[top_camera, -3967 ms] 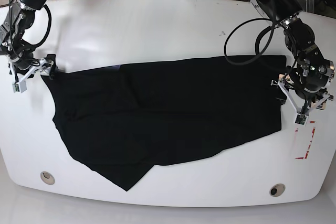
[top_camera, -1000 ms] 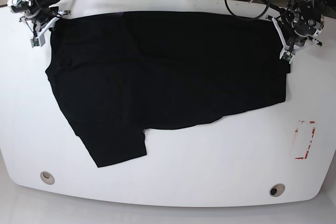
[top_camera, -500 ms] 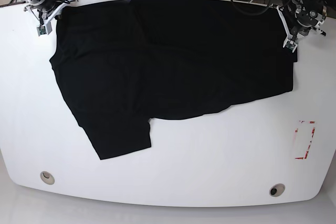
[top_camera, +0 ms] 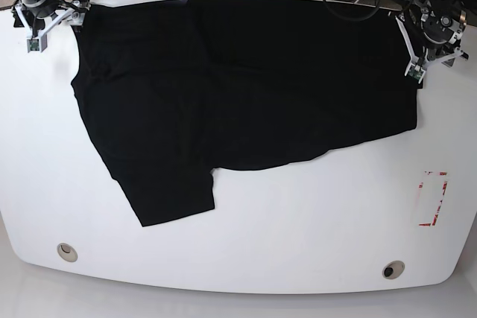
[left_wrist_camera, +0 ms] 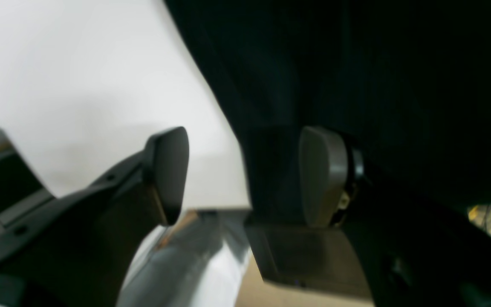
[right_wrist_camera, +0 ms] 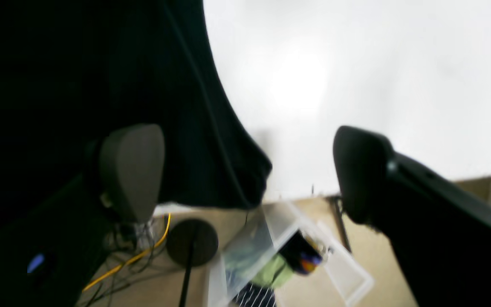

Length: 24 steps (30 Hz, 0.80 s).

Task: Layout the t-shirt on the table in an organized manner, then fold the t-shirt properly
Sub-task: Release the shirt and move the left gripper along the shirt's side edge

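- Left wrist view: the left gripper (left_wrist_camera: 245,175) has its two pads spread wide apart. One pad (left_wrist_camera: 168,170) hangs over the bare white table (left_wrist_camera: 79,85); the other sits against the black t-shirt (left_wrist_camera: 399,85). The shirt's edge runs through the gap between them, gripped by neither. The picture is blurred.
- Right wrist view: the right gripper (right_wrist_camera: 245,170) is likewise spread wide. A corner of the black shirt (right_wrist_camera: 79,85) lies in the gap near the table's (right_wrist_camera: 356,64) far edge, and nothing pinches it. A yellow cable (right_wrist_camera: 143,256) lies on the floor beyond.
- Base view: the t-shirt (top_camera: 246,87) lies spread across the far half of the table (top_camera: 298,243), its top edge along the far rim. One sleeve points toward the near left. The right gripper (top_camera: 41,24) is at the far left corner, the left gripper (top_camera: 417,57) at the far right. A red tape rectangle (top_camera: 434,199) marks the near right.
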Each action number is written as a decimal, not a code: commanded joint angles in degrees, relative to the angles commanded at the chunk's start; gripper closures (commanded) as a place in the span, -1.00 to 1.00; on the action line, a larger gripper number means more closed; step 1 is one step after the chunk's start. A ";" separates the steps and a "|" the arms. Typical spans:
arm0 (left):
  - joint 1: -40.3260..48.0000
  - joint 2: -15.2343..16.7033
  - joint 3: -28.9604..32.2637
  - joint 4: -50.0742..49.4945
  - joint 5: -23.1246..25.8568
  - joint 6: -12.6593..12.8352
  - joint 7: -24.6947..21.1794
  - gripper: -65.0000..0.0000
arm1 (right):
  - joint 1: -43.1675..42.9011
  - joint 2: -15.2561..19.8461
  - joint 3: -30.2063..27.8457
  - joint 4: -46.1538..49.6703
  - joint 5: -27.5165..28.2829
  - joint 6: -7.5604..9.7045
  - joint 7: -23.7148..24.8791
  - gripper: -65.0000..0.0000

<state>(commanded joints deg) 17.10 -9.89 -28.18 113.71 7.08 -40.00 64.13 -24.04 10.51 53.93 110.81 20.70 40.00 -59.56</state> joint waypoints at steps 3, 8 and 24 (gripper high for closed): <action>-3.34 0.26 -1.23 0.44 0.00 0.00 2.46 -0.19 | 1.32 0.53 0.00 0.18 0.00 0.00 0.00 -0.88; -12.57 2.20 -4.31 -0.09 0.26 0.00 3.69 -0.19 | 5.98 2.46 -1.32 0.00 -0.35 0.00 0.00 -0.88; -29.71 5.01 -5.80 -16.70 0.09 0.00 2.73 -0.19 | 11.87 5.01 -13.45 -0.09 -0.53 0.00 0.00 -0.88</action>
<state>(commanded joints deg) -12.62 -4.88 -33.98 97.01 7.16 -40.00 66.86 -12.18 15.52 40.48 110.73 20.18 40.00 -59.56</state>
